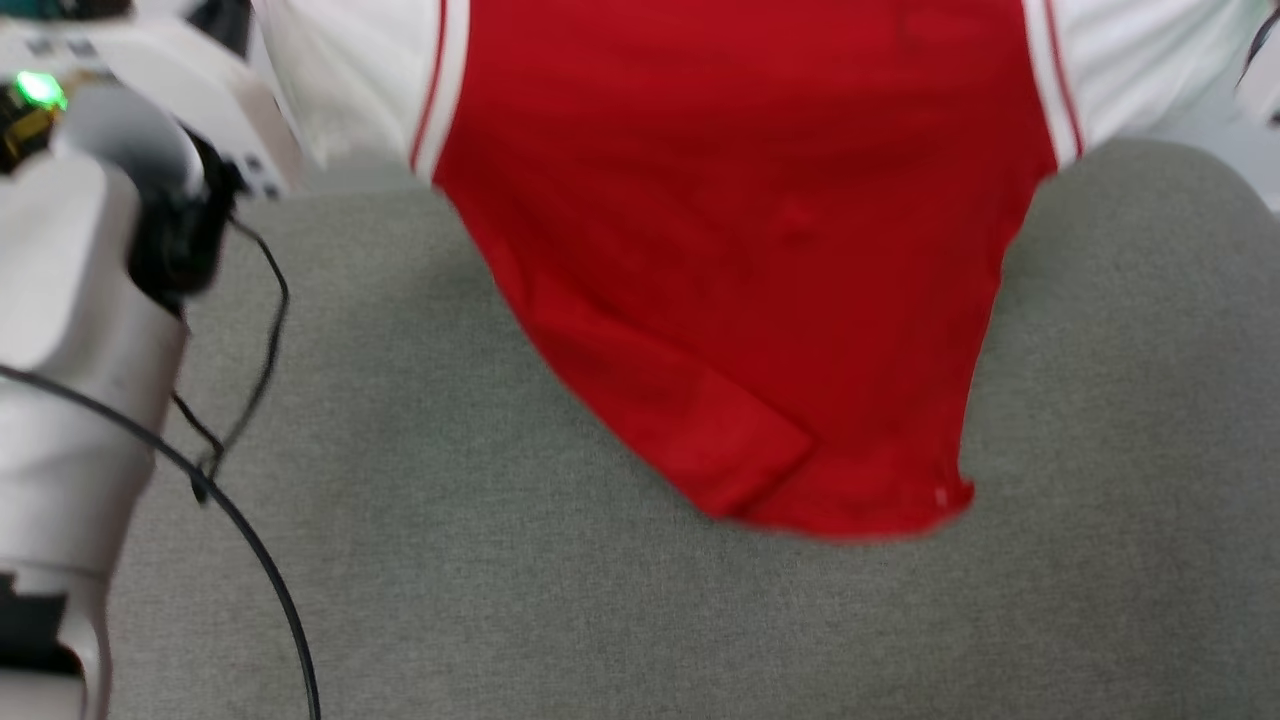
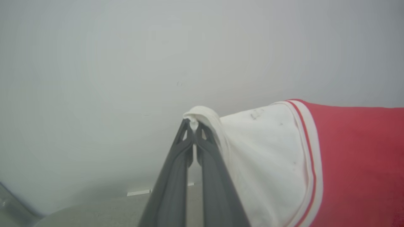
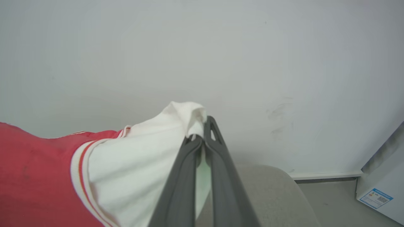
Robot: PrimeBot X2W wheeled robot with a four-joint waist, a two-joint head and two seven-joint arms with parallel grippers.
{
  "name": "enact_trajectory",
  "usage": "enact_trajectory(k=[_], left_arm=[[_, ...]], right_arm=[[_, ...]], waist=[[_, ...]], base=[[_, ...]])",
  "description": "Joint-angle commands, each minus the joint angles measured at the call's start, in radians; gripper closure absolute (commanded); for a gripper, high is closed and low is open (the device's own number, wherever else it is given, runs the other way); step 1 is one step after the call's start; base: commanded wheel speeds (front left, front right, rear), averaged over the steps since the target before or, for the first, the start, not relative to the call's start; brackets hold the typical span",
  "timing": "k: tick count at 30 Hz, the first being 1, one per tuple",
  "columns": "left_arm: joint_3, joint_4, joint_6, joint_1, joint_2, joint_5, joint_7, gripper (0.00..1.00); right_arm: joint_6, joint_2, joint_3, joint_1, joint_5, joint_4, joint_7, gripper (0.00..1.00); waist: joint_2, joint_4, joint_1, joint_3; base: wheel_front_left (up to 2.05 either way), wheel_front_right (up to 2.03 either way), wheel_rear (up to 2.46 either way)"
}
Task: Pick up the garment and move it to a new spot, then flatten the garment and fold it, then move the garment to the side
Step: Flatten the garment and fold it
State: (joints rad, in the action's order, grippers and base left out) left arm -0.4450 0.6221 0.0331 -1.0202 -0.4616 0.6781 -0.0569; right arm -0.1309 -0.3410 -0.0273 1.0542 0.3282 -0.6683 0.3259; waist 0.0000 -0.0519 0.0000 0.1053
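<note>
The garment point(image 1: 760, 250), a red jersey with white sleeves and red-white striped trim, hangs spread between my two arms, and its lower hem droops onto the grey cushion point(image 1: 500, 560). In the left wrist view my left gripper point(image 2: 193, 124) is shut on the tip of one white sleeve point(image 2: 262, 151). Over in the right wrist view, my right gripper point(image 3: 202, 134) is shut on the tip of the other white sleeve point(image 3: 142, 164). The print is hidden; I see only plain red cloth.
My pale left forearm point(image 1: 80, 300) with a green light and black cables point(image 1: 250, 380) fills the left of the head view. A plain white wall point(image 2: 157, 63) stands ahead. A white cabinet with a label point(image 3: 382, 192) stands at the right, beside grey floor.
</note>
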Motion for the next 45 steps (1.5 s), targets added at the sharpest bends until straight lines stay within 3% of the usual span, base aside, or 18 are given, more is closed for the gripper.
enact_trajectory(k=[1, 14, 23, 28, 33, 41, 45], left_arm=[[0.009, 0.013, -0.006, -0.041, -0.001, -0.005, 0.022, 1.0], [0.054, 0.111, -0.006, -0.537, -0.015, -0.082, 0.165, 1.0], [0.045, 0.201, -0.023, -0.639, -0.001, -0.087, 0.189, 1.0], [0.048, 0.261, -0.047, -0.604, 0.019, -0.064, 0.217, 1.0], [0.051, 0.323, -0.076, -0.52, 0.041, -0.036, 0.247, 1.0], [0.049, 0.352, -0.111, -0.233, 0.065, -0.006, 0.309, 1.0], [0.049, 0.304, -0.105, -0.041, 0.07, -0.014, 0.321, 1.0]], right_arm=[[0.0, -0.003, 0.005, 0.039, -0.014, -0.012, -0.013, 1.0], [0.0, 0.019, 0.073, 0.5, -0.141, -0.092, -0.174, 1.0], [0.0, 0.052, 0.051, 0.618, -0.166, -0.185, -0.232, 1.0], [0.0, 0.061, 0.008, 0.615, -0.157, -0.239, -0.266, 1.0], [0.0, 0.065, -0.094, 0.539, -0.147, -0.285, -0.286, 1.0], [0.0, 0.085, -0.234, 0.26, -0.029, -0.316, -0.311, 1.0], [0.0, 0.08, -0.268, 0.081, 0.05, -0.299, -0.327, 1.0]], waist=[[0.0, -0.006, 0.0, 0.034], [0.0, -0.017, 0.0, 0.336], [0.0, -0.007, 0.0, 0.483], [0.0, 0.001, 0.0, 0.521], [0.0, 0.0, 0.0, 0.486], [0.0, -0.005, 0.0, 0.33], [0.0, -0.007, 0.0, 0.239]], base=[[0.0, 0.0, 0.0], [0.0, 0.0, 0.0], [0.0, 0.0, 0.0], [0.0, 0.0, 0.0], [0.0, 0.0, 0.0], [0.0, 0.0, 0.0], [0.0, 0.0, 0.0]])
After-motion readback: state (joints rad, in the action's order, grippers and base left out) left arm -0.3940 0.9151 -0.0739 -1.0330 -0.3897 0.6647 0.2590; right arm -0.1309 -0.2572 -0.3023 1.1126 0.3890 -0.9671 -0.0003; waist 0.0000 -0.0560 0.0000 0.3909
